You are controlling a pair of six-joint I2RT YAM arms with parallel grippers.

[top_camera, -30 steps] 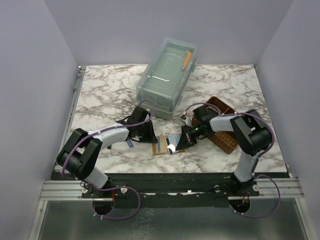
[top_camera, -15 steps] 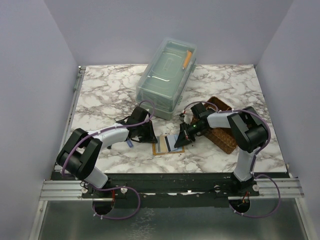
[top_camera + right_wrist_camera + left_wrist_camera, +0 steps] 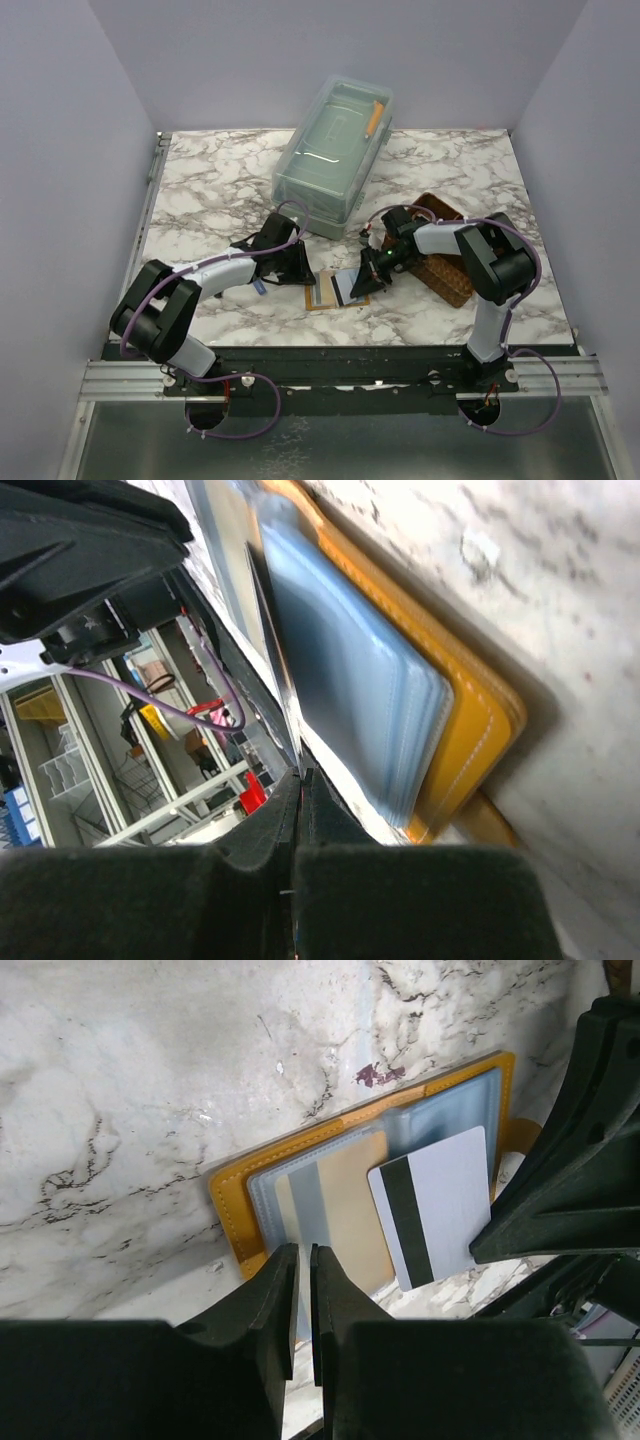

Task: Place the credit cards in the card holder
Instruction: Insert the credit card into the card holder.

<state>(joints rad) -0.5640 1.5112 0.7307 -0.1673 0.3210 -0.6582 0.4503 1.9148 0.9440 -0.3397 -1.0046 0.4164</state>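
The card holder [image 3: 318, 298] lies open on the marble near the front edge, orange-tan with grey, tan and light-blue panels [image 3: 235, 1210]. My right gripper [image 3: 362, 283] is shut on a pale grey credit card [image 3: 440, 1200] with a black stripe and holds it over the holder's right half. In the right wrist view the card [image 3: 280, 670] is edge-on, running from my right gripper [image 3: 302, 775] beside the light-blue sleeves [image 3: 350, 680]. My left gripper [image 3: 303, 272] is at the holder's left edge; its jaws [image 3: 303, 1250] are closed to a thin slit toward the holder's far corner.
A clear lidded plastic box [image 3: 335, 150] with an orange item on top [image 3: 375, 117] stands at the back centre. A brown woven tray [image 3: 445, 255] sits behind my right arm. The right gripper's black body [image 3: 570, 1160] fills the right of the left wrist view.
My right gripper has drawn the card slightly up and left over the holder's right half. The left arm has barely moved.
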